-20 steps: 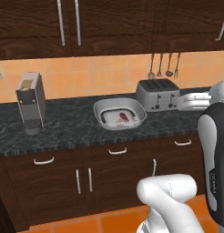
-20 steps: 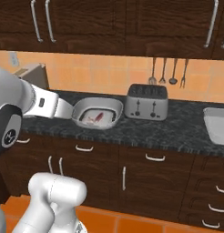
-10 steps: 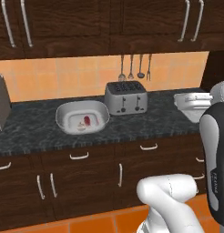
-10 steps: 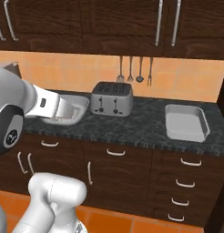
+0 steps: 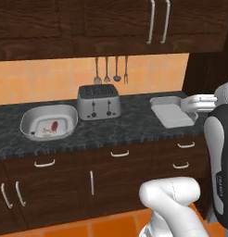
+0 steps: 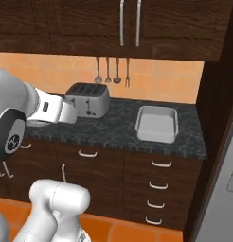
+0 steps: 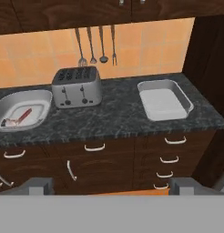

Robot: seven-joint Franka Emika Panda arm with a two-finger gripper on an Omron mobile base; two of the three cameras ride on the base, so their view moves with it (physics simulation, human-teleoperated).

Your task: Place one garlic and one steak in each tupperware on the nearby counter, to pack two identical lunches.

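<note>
Sliding rightward along the cabinets, the base has carried its cameras with it: the coffee machine seen at the far left a second ago is gone from view, the toaster now sits mid-counter, and the rectangular tray has come fully into sight near the right end of the black speckled counter. Nothing on the counter itself has shifted; it is the viewpoint that travels.

Left of the toaster rests the rounded bowl-like container, and inside it lies a steak, red with a pale edge, with something small and pale just beside it that is too blurred to name for sure. Right of the toaster, well apart from it, the rectangular tray looks bare inside, its pale floor showing in all three views. Four utensils hang on the orange tiled wall above and behind the toaster. Dark wooden cabinets with curved silver handles run under the counter, and more cupboards hang overhead.

And the gripper? It hangs back from the counter, out over the floor in front of the cabinets, looking across at the whole worktop. Its two dark finger tips stand spread wide at the bottom corners of the hand view, released, with nothing between them.
</note>
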